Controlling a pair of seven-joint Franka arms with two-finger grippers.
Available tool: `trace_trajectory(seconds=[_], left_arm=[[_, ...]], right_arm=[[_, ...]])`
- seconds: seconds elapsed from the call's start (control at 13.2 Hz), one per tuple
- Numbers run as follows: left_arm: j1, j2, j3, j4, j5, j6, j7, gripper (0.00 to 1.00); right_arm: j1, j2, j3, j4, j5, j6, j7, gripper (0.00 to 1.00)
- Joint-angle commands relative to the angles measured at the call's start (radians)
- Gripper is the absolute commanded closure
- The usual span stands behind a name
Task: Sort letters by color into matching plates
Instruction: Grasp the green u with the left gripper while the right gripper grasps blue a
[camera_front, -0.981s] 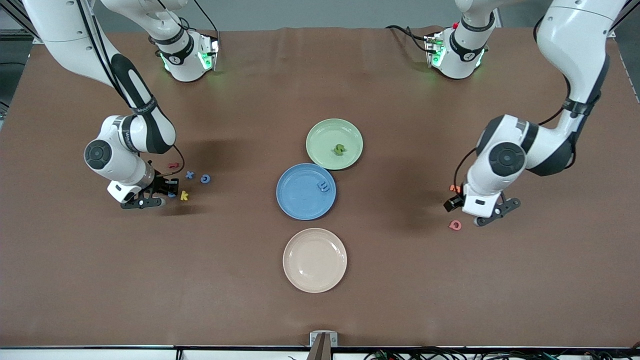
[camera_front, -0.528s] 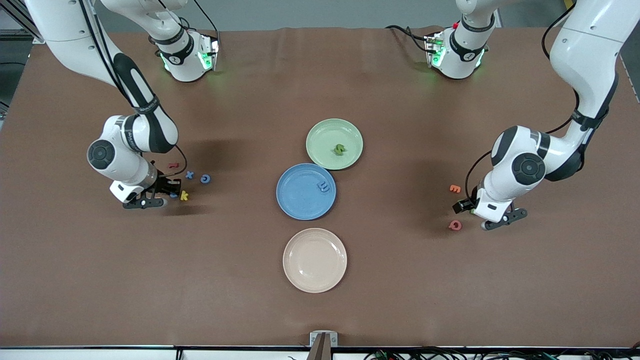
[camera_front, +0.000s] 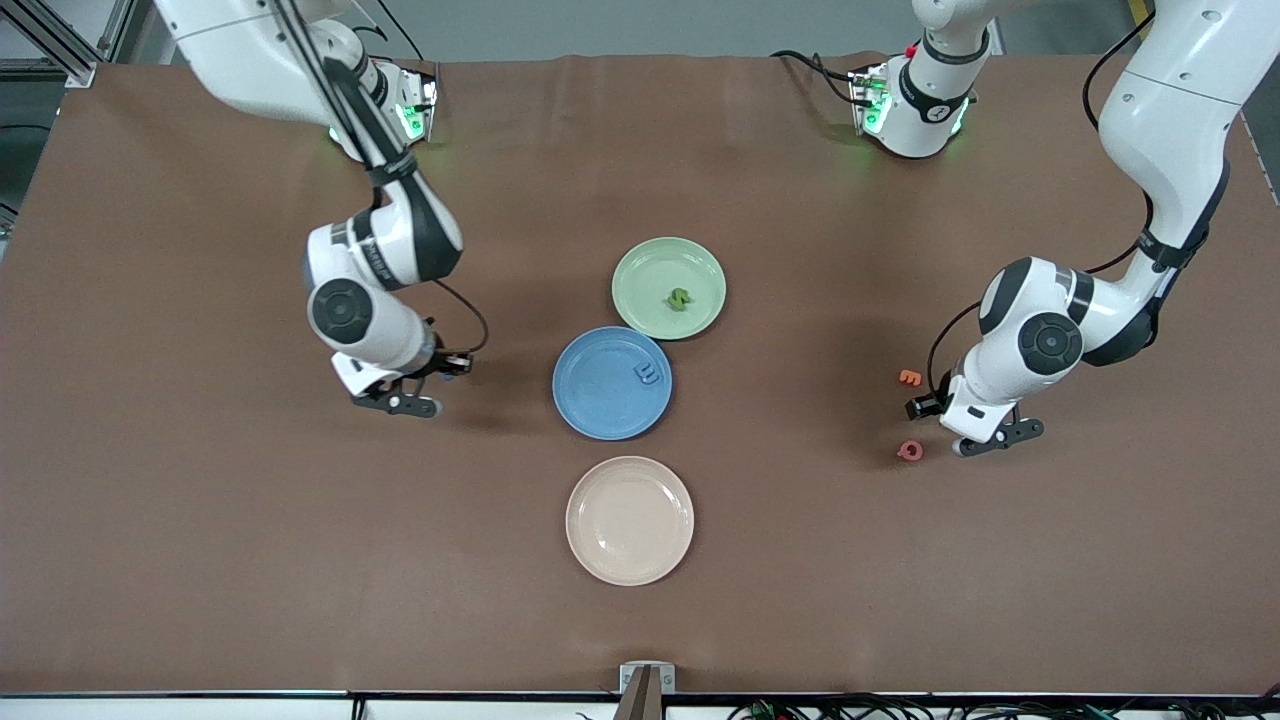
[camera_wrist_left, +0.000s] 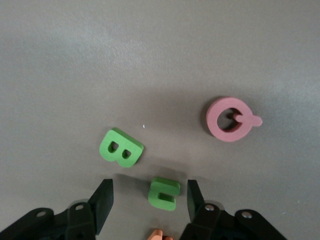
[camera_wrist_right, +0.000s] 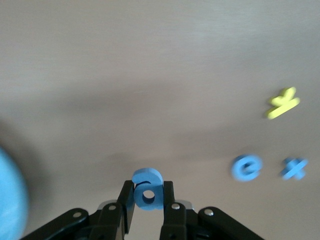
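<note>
Overhead, right claw (camera_wrist_right: 148, 196) pinching chunky blue letter (camera_wrist_right: 147, 189); left claw (camera_wrist_left: 150, 200) wide around green letter (camera_wrist_left: 164, 193).

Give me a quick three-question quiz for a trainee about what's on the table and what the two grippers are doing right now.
1. True or false: the right gripper is shut on a small blue toy letter.
2. Which letter lies between the open fingers of the left gripper? A) the pink Q-shaped letter B) the green C-shaped letter C) the green B-shaped letter
3. Fill in: the pale green round plate holds one ___ letter.

Key:
1. True.
2. B, the green C-shaped letter, on the table beside the green B-shaped letter and the pink Q-shaped letter.
3. Green.
</note>
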Motion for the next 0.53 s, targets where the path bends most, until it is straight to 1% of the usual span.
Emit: trace_trajectory(seconds=[0.0, 0.08, 0.15, 0.45], left_arm=[[0.011, -0.008, -0.010, -0.020, 0.018, 0.010, 0.005, 0.36], [0.011, -0.008, -0.010, -0.028, 0.018, 0.010, 0.006, 0.37], [0.011, -0.011, -0.010, -0.034, 0.018, 0.010, 0.006, 0.43], [0.011, -0.009, -0.010, -0.034, 0.018, 0.010, 0.006, 0.54]], right_arm=[[0.080, 0.030, -0.010, 0.084, 0.039, -0.030, 0.146, 0.99], [0.105, 0.042, -0.010, 0.106, 0.070, -0.030, 0.179, 1.00], [0.123, 0.054, -0.010, 0.124, 0.087, -0.028, 0.205, 1.00], [0.194, 0.145, -0.010, 0.242, 0.087, -0.027, 0.356, 1.00]])
